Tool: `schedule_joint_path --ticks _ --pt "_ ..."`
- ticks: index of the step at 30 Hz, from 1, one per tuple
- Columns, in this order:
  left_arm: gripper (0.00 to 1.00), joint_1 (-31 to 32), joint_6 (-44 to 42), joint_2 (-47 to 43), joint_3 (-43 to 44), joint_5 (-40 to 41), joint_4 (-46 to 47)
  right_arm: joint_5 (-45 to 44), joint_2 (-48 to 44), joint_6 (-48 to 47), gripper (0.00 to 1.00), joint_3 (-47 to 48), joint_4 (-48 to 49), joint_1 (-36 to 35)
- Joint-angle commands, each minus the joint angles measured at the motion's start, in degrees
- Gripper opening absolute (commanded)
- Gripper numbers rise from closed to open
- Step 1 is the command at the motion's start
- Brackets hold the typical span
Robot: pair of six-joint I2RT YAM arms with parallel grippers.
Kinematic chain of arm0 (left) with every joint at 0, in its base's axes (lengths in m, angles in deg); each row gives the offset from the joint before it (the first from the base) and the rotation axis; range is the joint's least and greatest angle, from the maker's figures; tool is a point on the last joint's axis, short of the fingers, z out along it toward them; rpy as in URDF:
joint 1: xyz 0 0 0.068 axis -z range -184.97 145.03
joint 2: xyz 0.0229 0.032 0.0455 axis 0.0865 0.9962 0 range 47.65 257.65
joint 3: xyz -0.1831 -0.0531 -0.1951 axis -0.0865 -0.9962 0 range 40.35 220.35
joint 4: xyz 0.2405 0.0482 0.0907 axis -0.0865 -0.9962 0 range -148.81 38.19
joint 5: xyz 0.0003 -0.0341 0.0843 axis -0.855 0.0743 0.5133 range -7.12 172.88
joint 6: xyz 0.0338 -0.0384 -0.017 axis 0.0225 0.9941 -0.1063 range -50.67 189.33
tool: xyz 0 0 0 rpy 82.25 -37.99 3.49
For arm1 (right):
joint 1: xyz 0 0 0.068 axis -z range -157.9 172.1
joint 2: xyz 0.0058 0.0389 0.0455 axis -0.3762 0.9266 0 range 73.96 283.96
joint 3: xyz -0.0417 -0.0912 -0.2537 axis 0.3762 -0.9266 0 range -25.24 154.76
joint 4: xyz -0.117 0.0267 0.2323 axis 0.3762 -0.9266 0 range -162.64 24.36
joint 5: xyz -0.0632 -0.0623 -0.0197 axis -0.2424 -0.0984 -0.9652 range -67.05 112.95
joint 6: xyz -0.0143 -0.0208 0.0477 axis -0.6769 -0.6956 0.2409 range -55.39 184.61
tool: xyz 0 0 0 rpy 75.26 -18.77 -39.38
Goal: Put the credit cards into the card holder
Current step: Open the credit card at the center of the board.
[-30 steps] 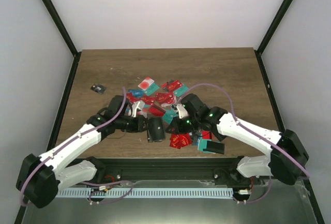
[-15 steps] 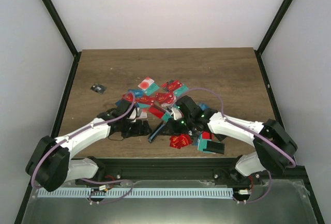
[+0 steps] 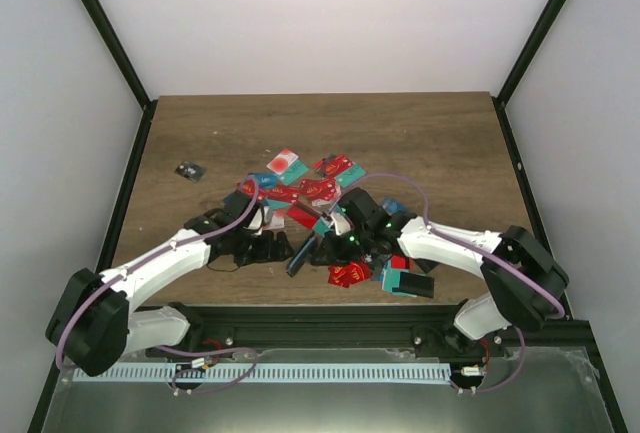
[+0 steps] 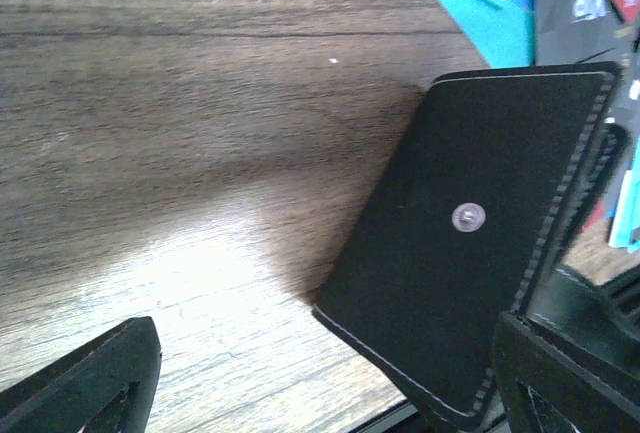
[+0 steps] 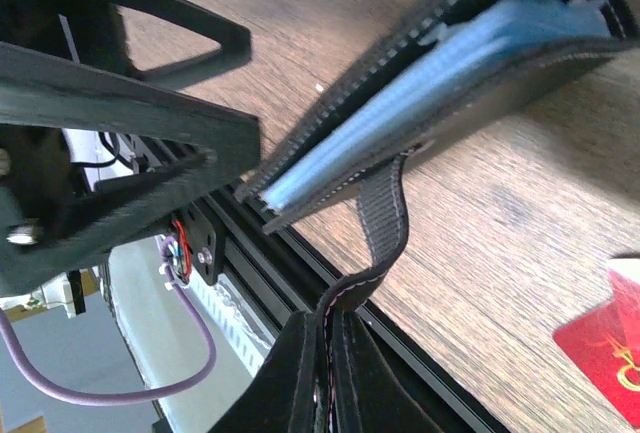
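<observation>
Your right gripper pinches the floppy clasp tab of the card holder, near-centre on the table. Your left gripper gapes wide beside it. It looks light and limp, so take the stiffer stitched edge.

Setup's a dark wood-grain worktop boxed in by plain white panels: a back wall plus a side wall on each side. Black posts slant up from the far corners. A black rail runs along the near edge, with a white slotted strip below it. Soft light leaves a pale glare on the wood.
</observation>
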Motion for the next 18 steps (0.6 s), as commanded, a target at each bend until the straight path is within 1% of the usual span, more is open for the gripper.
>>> schedule_joint_path --ticks 1,6,13,18 --pt "0.92 0.4 -0.7 -2.7 2.0 -2.5 2.1 -1.7 -1.6 -0.8 0.01 -2.2 -3.5 -0.3" --pt "0.91 0.9 -1.6 -3.4 1.5 -4.6 3.4 -2.8 -4.1 -0.6 0.01 -5.9 -4.5 -0.3" --pt "0.91 3.8 -2.7 -2.9 1.1 -6.7 6.1 -2.8 -5.2 0.6 0.01 -9.1 -2.8 -0.3" --pt "0.91 7.2 -3.1 0.0 2.0 -4.2 5.8 -3.2 -5.1 0.6 0.01 -8.5 -2.6 -0.3"
